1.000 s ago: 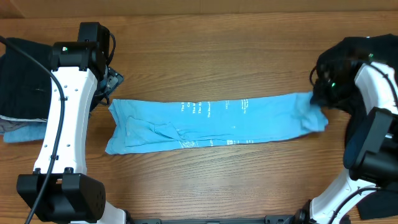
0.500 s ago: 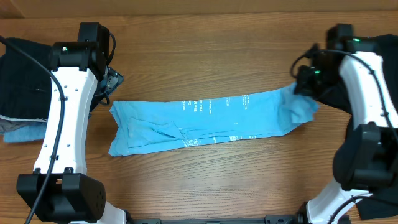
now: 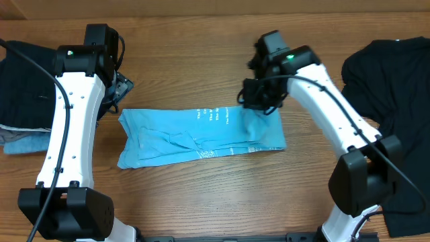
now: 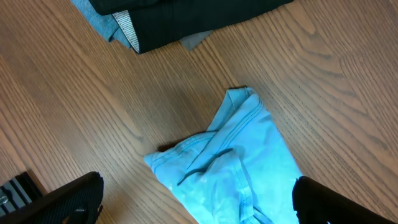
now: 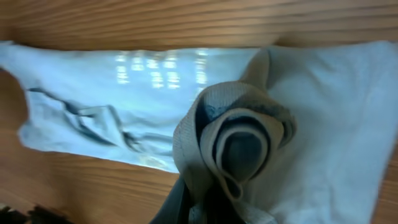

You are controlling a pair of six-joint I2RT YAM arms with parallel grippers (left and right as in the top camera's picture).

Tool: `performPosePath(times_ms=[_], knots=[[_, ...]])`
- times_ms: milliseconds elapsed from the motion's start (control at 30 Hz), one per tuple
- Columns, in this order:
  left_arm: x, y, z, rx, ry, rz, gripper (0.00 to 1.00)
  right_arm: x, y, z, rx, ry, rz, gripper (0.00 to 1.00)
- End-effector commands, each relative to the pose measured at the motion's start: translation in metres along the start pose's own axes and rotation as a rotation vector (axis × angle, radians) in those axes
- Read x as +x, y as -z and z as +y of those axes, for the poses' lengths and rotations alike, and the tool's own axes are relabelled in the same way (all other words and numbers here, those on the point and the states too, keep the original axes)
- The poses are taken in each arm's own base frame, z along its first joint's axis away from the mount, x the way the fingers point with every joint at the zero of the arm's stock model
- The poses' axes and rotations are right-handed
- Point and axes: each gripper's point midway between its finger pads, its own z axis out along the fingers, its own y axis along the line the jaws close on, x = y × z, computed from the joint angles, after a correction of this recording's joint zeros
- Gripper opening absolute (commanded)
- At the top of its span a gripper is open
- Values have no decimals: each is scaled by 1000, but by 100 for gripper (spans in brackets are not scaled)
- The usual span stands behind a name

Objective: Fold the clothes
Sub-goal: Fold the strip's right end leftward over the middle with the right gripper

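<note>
The clothes, a sky-blue T-shirt (image 3: pixel 201 134) with white lettering, lie as a long strip across the middle of the table. My right gripper (image 3: pixel 259 102) is shut on the strip's right end and holds it lifted over the strip's middle, so the right part is doubled back. In the right wrist view the pinched end shows as a rolled bunch of cloth (image 5: pixel 239 146) at my jaws (image 5: pixel 239 199), with the flat strip (image 5: pixel 124 93) beyond it. My left gripper (image 4: pixel 196 205) hangs open over the shirt's left end (image 4: pixel 230 162), fingers wide apart and touching nothing.
A plain black shirt (image 3: pixel 393 74) lies at the table's right edge. A stack of folded black, grey and dull-blue garments (image 3: pixel 20 87) sits at the left edge, close to my left arm; its corner (image 4: pixel 174 18) shows in the left wrist view.
My right gripper has carried the shirt's right end well to the left, from the far right of the table to over the strip's middle. The left arm has stayed still.
</note>
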Motion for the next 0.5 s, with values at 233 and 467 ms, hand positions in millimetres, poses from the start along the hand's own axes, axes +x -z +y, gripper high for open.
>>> performPosePath(times_ms=[233,467], knots=[[-5,1,0,-6,-19,-20,100,15,0,95,-72,181,-114,4],[-5,1,0,-6,-20,-20,100,20,-7,106,-9,241,-162,4]])
